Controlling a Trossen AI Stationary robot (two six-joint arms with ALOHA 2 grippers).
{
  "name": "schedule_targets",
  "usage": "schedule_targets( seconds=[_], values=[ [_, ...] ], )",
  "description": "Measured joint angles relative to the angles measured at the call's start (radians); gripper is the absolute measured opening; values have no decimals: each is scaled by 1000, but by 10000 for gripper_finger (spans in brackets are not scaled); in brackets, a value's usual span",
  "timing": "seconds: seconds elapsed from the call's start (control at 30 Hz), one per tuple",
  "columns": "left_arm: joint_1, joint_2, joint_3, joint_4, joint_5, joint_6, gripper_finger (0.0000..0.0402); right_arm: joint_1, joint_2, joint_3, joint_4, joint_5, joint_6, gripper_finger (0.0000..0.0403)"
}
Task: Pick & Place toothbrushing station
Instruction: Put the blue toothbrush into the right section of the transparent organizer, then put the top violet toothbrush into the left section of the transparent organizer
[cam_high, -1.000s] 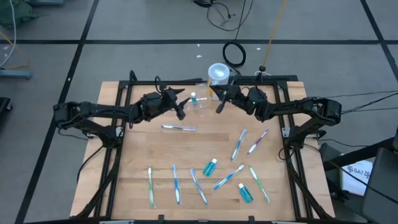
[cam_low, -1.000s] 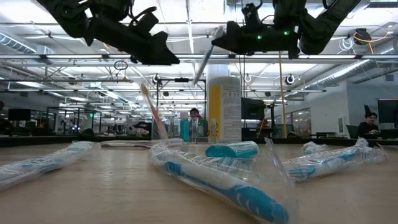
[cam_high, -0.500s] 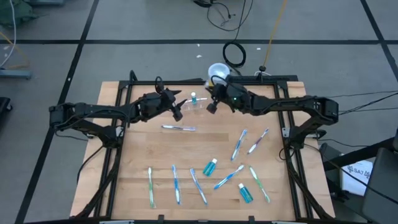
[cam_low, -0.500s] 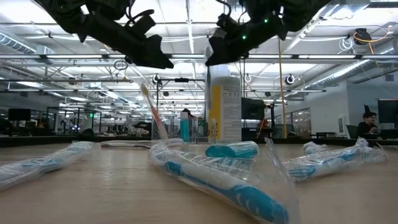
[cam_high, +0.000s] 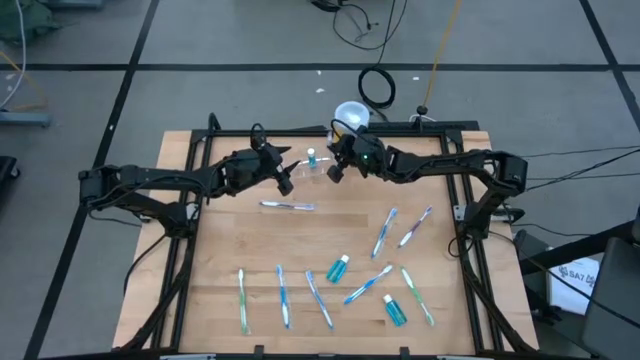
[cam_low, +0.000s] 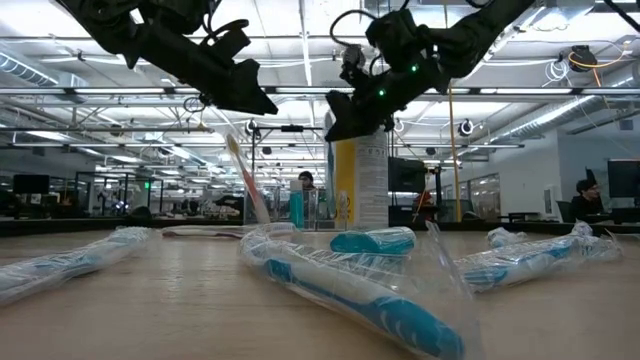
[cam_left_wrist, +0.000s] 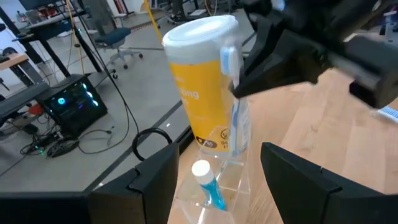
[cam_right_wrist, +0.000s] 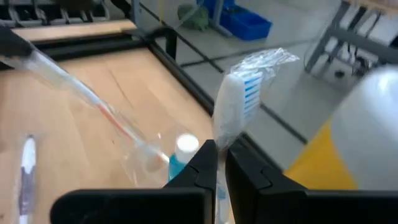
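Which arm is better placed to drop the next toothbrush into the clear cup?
The right. Its end effector is shut on a wrapped toothbrush just over the clear cup. The left end effector hovers beside the cup, open and empty.

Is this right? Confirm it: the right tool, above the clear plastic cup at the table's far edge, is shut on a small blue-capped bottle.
Wrong about the object. The right tool is shut on a wrapped white-and-blue toothbrush, as the right wrist view shows. It is above the clear plastic cup at the far edge.
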Motion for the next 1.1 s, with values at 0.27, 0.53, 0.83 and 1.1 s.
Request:
schedule_targets(
  seconds=[0.27, 0.53, 0.83, 1.1],
  values=[
    [0, 0, 0, 67, 2, 25, 234, -5, 1, 0, -78, 1, 27, 68],
    [0, 0, 0, 98, 2, 27, 234, -5, -4, 0, -110, 4, 40, 119],
    [0, 0, 0, 81, 1, 21, 235, 0, -167, 0, -380, 116, 54, 129],
    [0, 0, 0, 44, 1, -8, 234, 32, -301, -27, -525, 111, 99, 130]
  ],
)
